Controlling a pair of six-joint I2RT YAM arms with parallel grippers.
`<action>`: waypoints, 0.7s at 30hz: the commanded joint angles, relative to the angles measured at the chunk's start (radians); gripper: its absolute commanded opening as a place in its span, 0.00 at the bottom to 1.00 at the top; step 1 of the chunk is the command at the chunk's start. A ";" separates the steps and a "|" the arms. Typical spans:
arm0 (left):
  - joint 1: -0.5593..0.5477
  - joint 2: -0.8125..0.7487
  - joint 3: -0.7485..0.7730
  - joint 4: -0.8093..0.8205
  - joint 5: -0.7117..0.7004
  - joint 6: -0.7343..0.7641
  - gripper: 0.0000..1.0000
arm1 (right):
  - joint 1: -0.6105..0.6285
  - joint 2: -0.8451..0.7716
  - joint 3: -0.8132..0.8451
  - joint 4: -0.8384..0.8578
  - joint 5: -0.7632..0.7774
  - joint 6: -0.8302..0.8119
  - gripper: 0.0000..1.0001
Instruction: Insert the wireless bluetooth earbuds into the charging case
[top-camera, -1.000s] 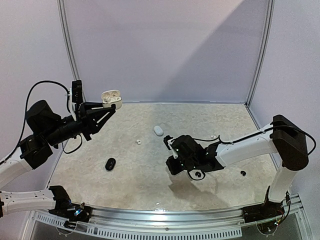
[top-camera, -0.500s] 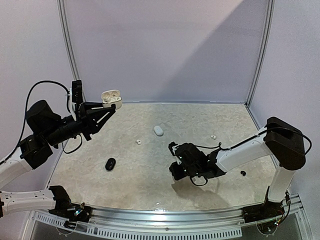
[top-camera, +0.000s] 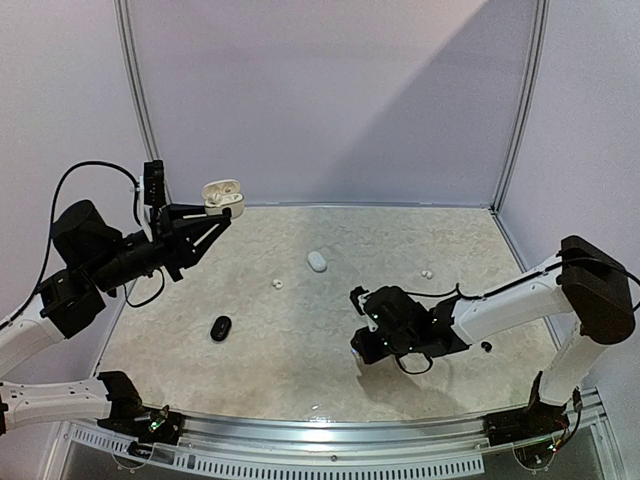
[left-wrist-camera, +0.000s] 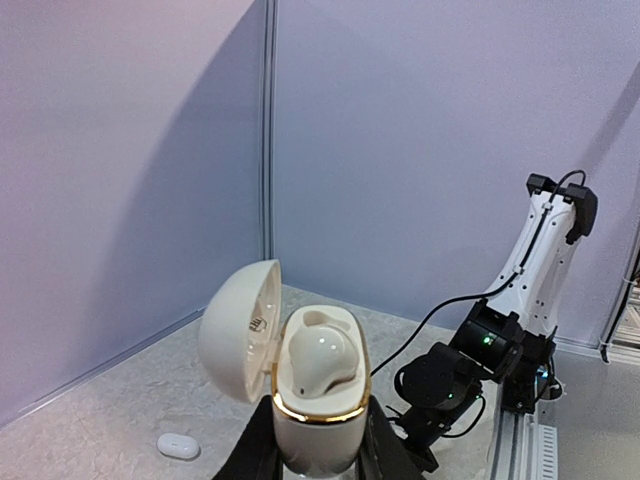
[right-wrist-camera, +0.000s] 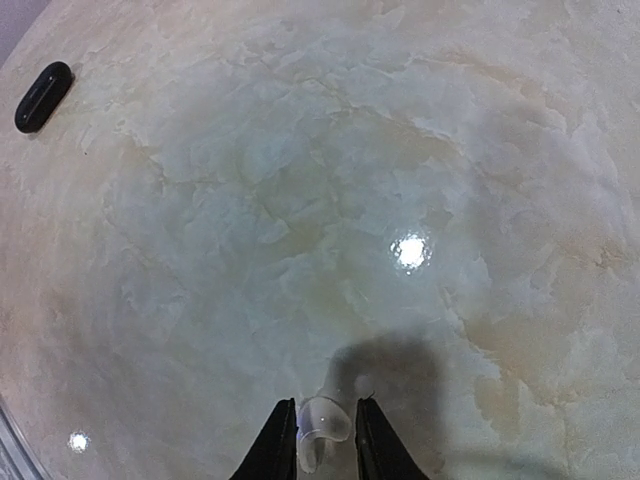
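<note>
The light, slick bud (right-wrist-camera: 322, 420), best pinched midbody, is flanked by the right end effector (right-wrist-camera: 325, 408), grip unclear; the left end effector (left-wrist-camera: 320, 440) is clamped on the case (left-wrist-camera: 318, 370).

A white charging case (left-wrist-camera: 318, 425) with a gold rim is held upright in the left claw (left-wrist-camera: 320, 455), high above the surface (top-camera: 300, 365), its lid hinged open to one side. A glossy white earbud (left-wrist-camera: 322, 358) sits inside it. A second white earbud (right-wrist-camera: 322, 418) lies between the fingers of the right claw (right-wrist-camera: 322, 445), down at the surface; whether it is gripped is unclear. Loose on the surface are a tiny white bud (top-camera: 277, 284) left of centre, white specks (top-camera: 427, 273) further right, too small to separate, and a black bud (top-camera: 486, 346) near the right edge.
</note>
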 joint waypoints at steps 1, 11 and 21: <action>0.011 0.001 -0.007 0.012 0.004 0.004 0.00 | -0.004 -0.058 -0.002 -0.088 -0.010 -0.010 0.22; 0.011 0.003 -0.007 0.014 0.007 0.002 0.00 | 0.004 0.021 0.320 -0.521 0.064 -0.012 0.51; 0.011 0.000 -0.008 0.011 0.009 0.005 0.00 | 0.077 0.312 0.707 -0.900 0.183 -0.003 0.56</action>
